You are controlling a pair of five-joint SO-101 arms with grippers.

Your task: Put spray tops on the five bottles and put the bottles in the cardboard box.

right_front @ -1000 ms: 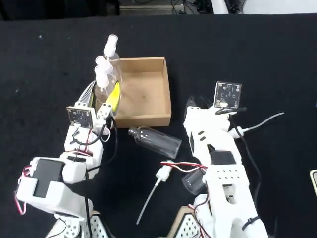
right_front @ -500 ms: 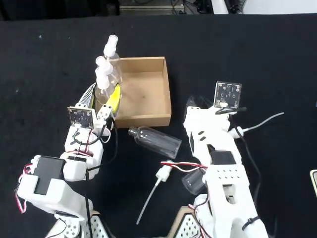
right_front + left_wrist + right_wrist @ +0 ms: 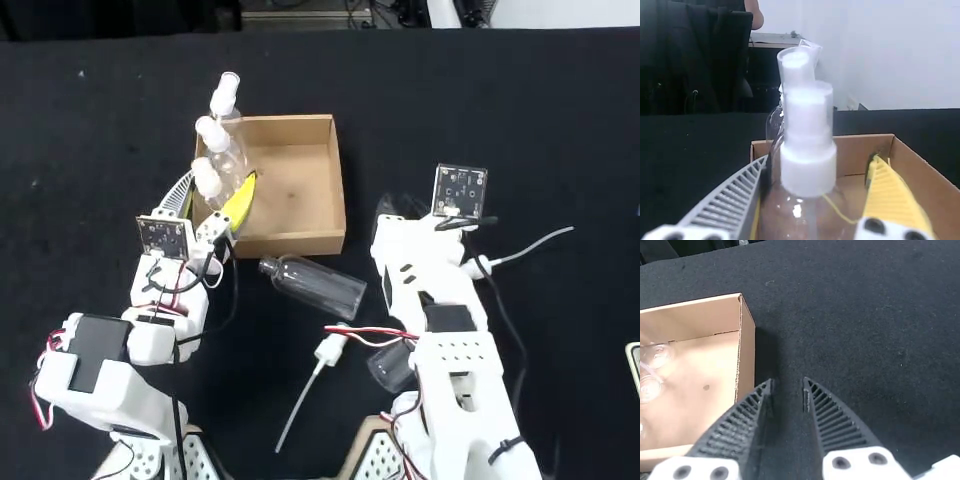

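Left wrist view: showed capped bottle [image 3: 807, 150] released from left gripper [image 3: 817, 160], tilted at box [image 3: 910, 155] wall; found right gripper [image 3: 787, 385] narrowly parted, empty, beside box.

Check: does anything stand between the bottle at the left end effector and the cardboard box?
Nothing visible lies between them: the left end effector has let go of the bottle inside the cardboard box, right at its left wall. Two capped bottles stand just beyond it along that wall.
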